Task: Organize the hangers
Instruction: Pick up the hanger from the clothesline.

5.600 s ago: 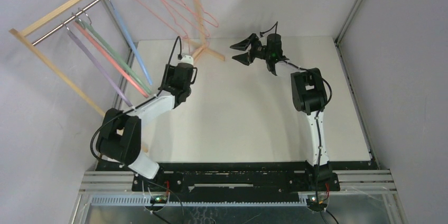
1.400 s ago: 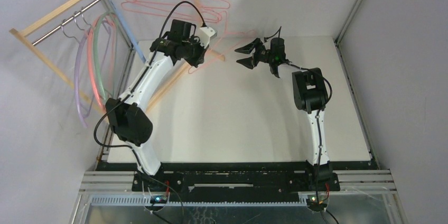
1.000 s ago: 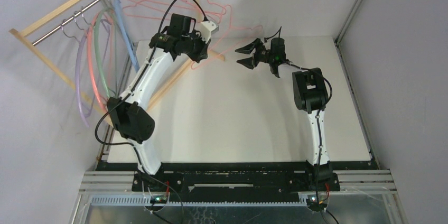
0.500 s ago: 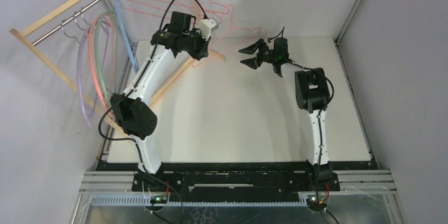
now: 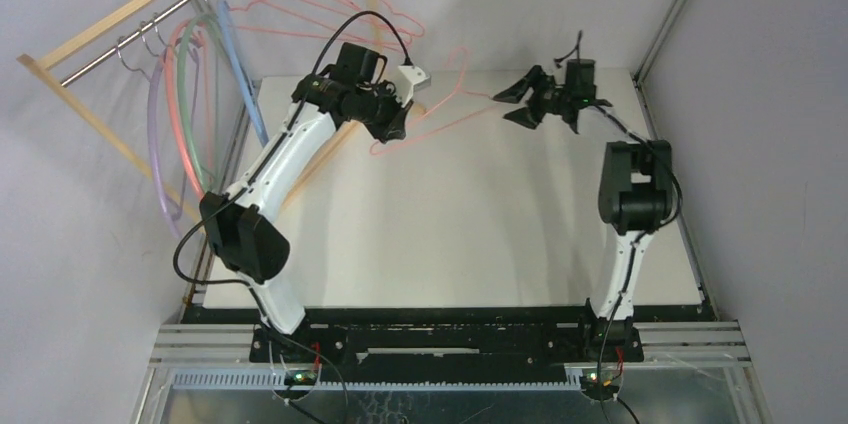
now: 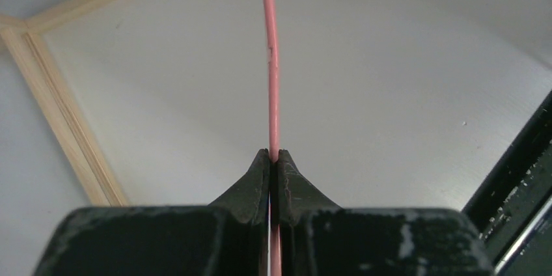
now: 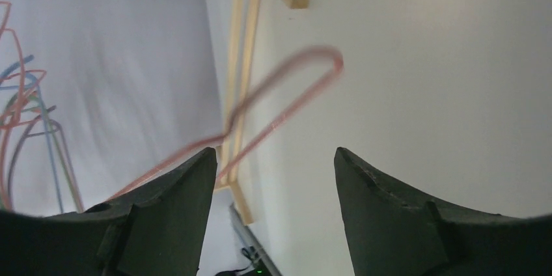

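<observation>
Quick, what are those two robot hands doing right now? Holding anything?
Left hand: closed on a pink wire hanger.
Right hand: open, holding nothing.

Overhead view looks down; wrist views (both close) share one hanger [image 6: 273, 61].

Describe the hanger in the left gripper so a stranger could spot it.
Look over the table's far edge, beside the wooden rack. A thin pink wire hanger is clamped in the left gripper. Unlike the matching wire hangers on that rack, it hangs from nothing.
</observation>
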### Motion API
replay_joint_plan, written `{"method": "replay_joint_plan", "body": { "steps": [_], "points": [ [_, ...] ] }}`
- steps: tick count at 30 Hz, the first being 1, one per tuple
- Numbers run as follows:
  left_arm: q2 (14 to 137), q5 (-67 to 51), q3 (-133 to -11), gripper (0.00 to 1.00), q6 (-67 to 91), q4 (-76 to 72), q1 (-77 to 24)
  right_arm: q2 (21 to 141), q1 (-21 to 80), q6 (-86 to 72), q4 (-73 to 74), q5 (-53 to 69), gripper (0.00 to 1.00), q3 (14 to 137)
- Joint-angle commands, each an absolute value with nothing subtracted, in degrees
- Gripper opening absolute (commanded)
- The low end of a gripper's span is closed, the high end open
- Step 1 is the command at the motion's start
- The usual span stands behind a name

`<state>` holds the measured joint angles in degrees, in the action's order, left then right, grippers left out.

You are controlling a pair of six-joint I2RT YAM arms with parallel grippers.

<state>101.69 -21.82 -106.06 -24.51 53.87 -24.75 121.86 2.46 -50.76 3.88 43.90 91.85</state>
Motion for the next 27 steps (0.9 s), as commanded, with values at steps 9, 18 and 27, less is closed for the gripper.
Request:
{"method": "replay_joint_plan", "body": {
  "steps": [9,18,27],
  "points": [
    [89.1,-23.0,-99.5,0.0,-26.6,60.3,-24.8,98.7,-0.5,-28.1,20.0,37.1,0.77,81.3],
    [82.2,-27.3,-92.6,0.0,-27.5,62.2,-25.0,86.4,15.5,-13.4,31.4,29.7,0.74,80.7],
    [80.7,-31.3,-95.3,0.0,-27.5,67.1,-26.0,80.7,18.0,-8.2,30.3,34.3,0.73,76.8]
  ]
}}
